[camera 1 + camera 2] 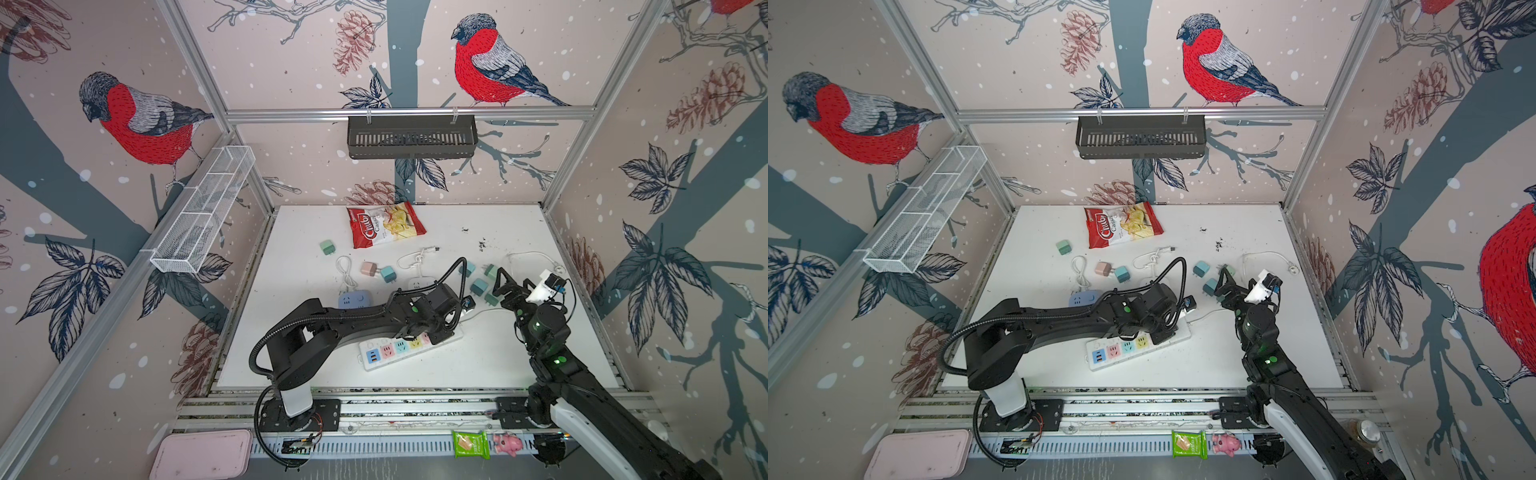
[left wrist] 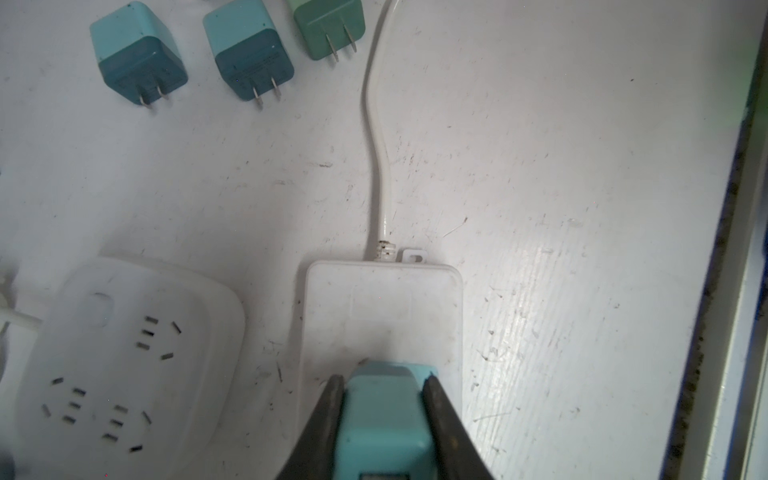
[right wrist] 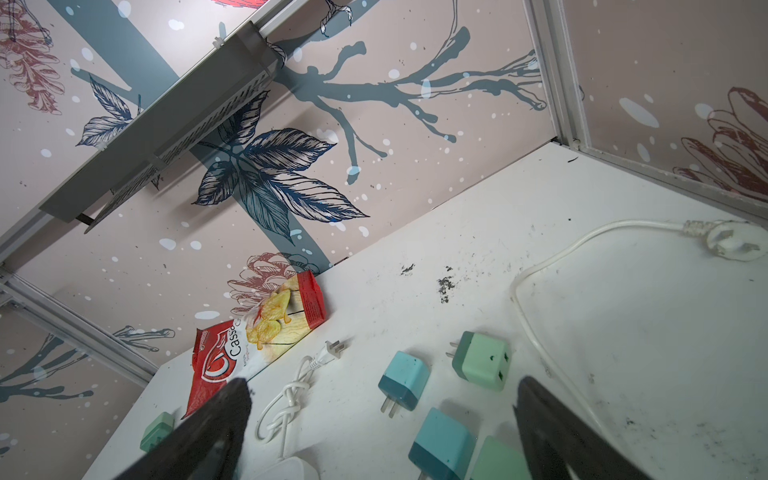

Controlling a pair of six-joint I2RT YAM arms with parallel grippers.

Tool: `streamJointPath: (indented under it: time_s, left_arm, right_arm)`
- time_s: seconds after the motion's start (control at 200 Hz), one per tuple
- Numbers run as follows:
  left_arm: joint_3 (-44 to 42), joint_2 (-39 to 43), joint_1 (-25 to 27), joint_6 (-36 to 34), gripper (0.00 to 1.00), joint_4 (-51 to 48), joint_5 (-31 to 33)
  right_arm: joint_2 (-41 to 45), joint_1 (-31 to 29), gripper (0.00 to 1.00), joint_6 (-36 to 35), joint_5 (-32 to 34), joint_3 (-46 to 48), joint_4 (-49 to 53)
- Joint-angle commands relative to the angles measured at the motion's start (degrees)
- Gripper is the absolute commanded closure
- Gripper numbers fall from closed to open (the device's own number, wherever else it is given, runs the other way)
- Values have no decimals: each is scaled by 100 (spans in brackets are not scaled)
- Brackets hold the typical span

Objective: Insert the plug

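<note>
Currently in hand: the seating step. The left gripper (image 2: 382, 384) carries the teal plug (image 2: 386, 428) over the power strip (image 2: 382, 307).
Left tool state: jaws clamped firmly on the plug, one finger against each flank of its body.
Plug position: between the jaws, directly above the cord end of the strip. The prongs are hidden under the body, so whether they have entered any slots cannot be told.
Ahead of tool: a blank white end panel of the strip lies just beyond the fingertips, and the white cord (image 2: 376, 145) runs away from it.
Back along the arm: in a top view the coloured sockets (image 1: 386, 351) show unoccupied.
Beside tool: a round socket block (image 2: 129, 357) sits close to one side of the gripper, apart from it.
Spare plugs: three (image 2: 249, 58) lie on the table (image 2: 561, 187) well ahead of the fingertips, prongs pointing back toward the tool.
Right tool state: the right gripper (image 3: 382, 390) hovers with jaws spread wide and nothing between them, above other loose plugs and well away from the strip.
Next move, judged: align the prongs with a socket's slots and press straight down with the body square.
Risk, judged: a tilted plug may jam, and nothing holds the strip, so it may slide.
</note>
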State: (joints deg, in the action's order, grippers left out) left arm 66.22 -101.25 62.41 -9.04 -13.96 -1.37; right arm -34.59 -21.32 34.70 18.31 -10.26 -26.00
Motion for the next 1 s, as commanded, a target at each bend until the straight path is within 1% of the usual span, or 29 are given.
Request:
streamJointPath:
  time_s: [0.0, 0.18, 0.465, 0.686, 0.786, 0.891, 0.996]
  left_arm:
    - [-3, 32, -1, -4, 100, -111, 21]
    - [13, -7, -1, -19, 100, -92, -2]
    - [67, -167, -5, -48, 100, -61, -344]
    - [69, -244, -10, -54, 100, -33, -316]
    - [58, -337, -58, -63, 100, 5, -293]
    - [46, -435, -145, -76, 100, 42, -385]
    - [13, -491, -230, -82, 100, 120, -489]
  right_arm:
    - [12, 5, 0, 72, -11, -20, -75]
    - [9, 12, 0, 81, -20, -20, -81]
    - [12, 22, 0, 90, -18, -26, -61]
    - [-14, 28, 0, 95, 6, -11, -85]
    - [-86, 38, 0, 148, 113, -32, -72]
    - [-162, 79, 0, 466, 516, -131, 160]
    - [-349, 245, 0, 383, 95, -313, 225]
